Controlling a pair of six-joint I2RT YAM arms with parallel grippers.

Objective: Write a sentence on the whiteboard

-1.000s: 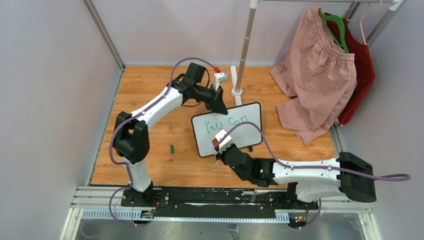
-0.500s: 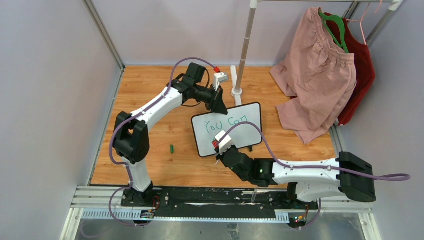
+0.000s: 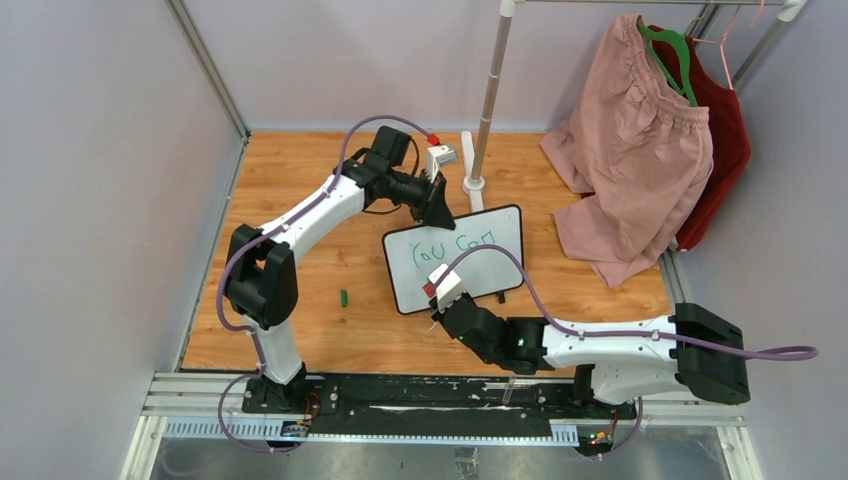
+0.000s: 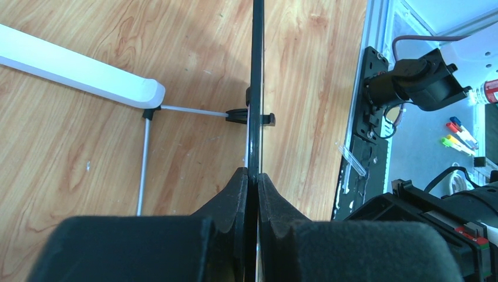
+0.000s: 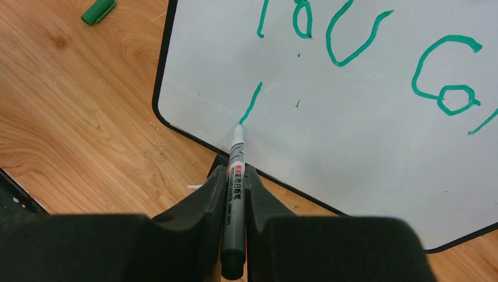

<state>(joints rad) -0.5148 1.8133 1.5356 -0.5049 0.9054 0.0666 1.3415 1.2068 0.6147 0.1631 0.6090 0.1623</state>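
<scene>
We judge the sentence (image 3: 474, 241) half done: "You can" stands ahead of the right claw (image 5: 235, 173), clenched on the marker (image 5: 235, 154), starting line two. Left claw (image 4: 253, 176) clamps the whiteboard (image 5: 364, 147) edge.

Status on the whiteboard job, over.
Left gripper clamps whiteboard edge. Right gripper shut on marker, tip on board. Sentence: "You can" done, second line one stroke in. Green cap lies clear, left of board.
</scene>
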